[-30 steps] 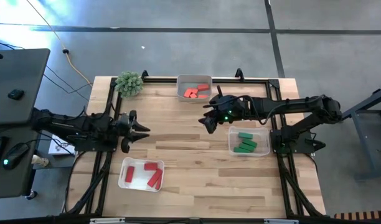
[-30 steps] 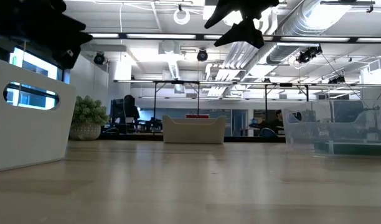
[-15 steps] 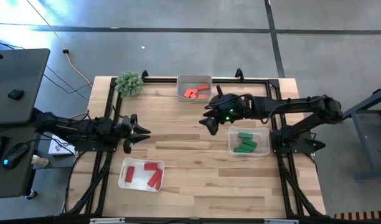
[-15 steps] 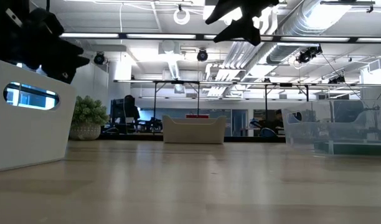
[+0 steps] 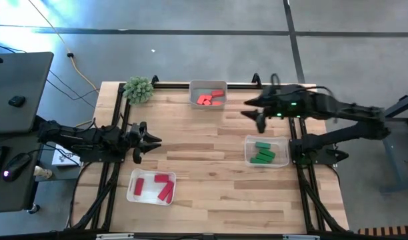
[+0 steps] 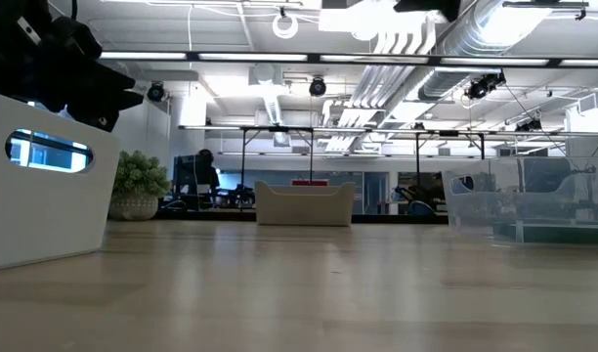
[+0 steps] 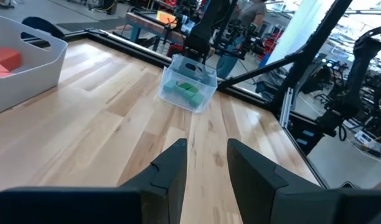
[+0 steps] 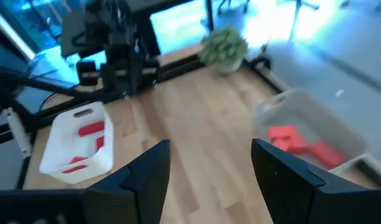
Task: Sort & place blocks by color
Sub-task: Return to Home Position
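Note:
The blocks lie sorted in three trays. Red blocks (image 5: 157,187) fill the white tray (image 5: 132,189) near the table's near-left. Orange-coral blocks (image 5: 209,99) sit in the tray (image 5: 194,88) at the far edge. Green blocks (image 5: 263,153) rest in the clear tray (image 5: 284,158) on the right. My left gripper (image 5: 153,141) hovers open over the table's left side, empty. My right gripper (image 5: 251,113) is raised above the far right part of the table, open and empty, between the orange and green trays.
A spiky green plant ball (image 5: 138,89) stands at the far left corner. Bare wooden tabletop (image 5: 204,160) spreads between the three trays. A black frame rail (image 5: 271,85) runs along the far edge. A desk with a mouse sits off the table's left side.
My right gripper has drawn back from the table's middle toward the right edge and the far side, rising out of the low view. My left gripper has sunk slightly lower. The blocks and trays have stayed put.

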`<state>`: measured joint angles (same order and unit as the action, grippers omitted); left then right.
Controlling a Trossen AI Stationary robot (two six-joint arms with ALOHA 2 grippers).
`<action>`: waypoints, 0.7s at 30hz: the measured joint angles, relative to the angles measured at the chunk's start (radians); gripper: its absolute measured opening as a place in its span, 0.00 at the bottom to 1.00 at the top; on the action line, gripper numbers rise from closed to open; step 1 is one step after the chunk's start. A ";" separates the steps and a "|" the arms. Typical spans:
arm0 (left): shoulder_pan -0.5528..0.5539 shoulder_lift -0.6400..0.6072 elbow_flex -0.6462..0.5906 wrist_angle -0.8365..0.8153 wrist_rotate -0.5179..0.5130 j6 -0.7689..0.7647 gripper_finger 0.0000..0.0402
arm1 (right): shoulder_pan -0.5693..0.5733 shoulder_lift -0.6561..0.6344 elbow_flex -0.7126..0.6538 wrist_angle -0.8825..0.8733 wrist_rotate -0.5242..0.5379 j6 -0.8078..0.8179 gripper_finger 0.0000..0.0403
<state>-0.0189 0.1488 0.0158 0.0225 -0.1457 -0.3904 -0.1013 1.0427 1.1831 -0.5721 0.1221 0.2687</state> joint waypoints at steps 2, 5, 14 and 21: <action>0.000 0.001 0.000 -0.001 0.000 0.000 0.26 | 0.001 -0.064 -0.021 -0.007 0.030 -0.023 0.52; 0.000 0.001 0.000 -0.001 0.001 0.000 0.26 | 0.002 -0.179 -0.139 0.061 0.043 -0.053 0.52; 0.000 0.001 0.000 -0.001 0.003 0.000 0.26 | -0.004 -0.503 -0.652 0.541 -0.118 -0.033 0.52; 0.000 0.001 0.000 -0.001 0.004 0.000 0.26 | -0.003 -0.671 -0.840 0.606 -0.172 0.017 0.52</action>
<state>-0.0193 0.1493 0.0158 0.0216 -0.1421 -0.3904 -0.1043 0.3713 0.3430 0.0341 -0.0498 0.2859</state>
